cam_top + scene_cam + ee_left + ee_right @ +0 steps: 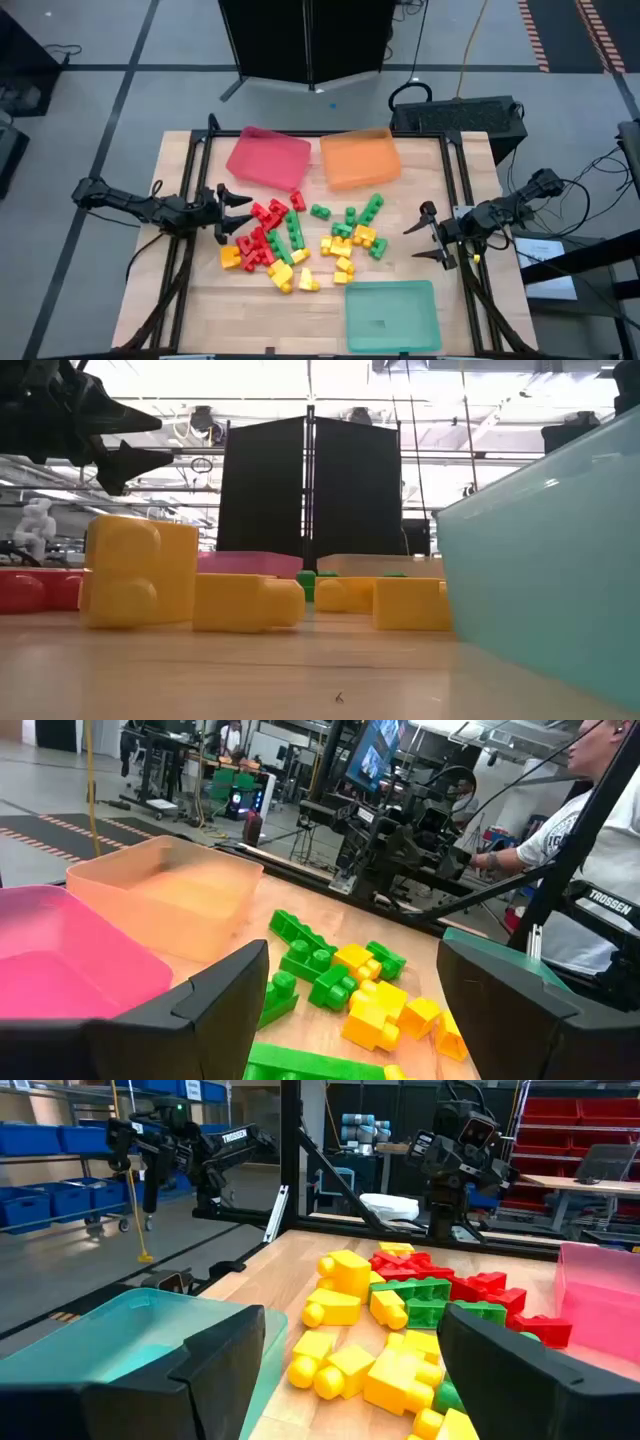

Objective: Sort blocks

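Observation:
The blocks (300,245) lie loose on the wooden table in the middle: red ones (262,213) on the left, green ones (294,232) among them, yellow ones (284,275) toward the near edge. My left gripper (240,212) stands open just left of the red blocks, above the table and pointing right; it also shows in the low view (165,440). My right gripper (410,243) stands open a little right of the pile, pointing left. In both wrist views the space between the fingers is bare, with blocks (350,985) (385,1330) farther ahead.
A red tray (268,157) and an orange tray (360,157) stand at the far side. A green tray (392,315) stands at the near right. Bare wood lies at the near left. A person (590,850) stands beyond the table's right side.

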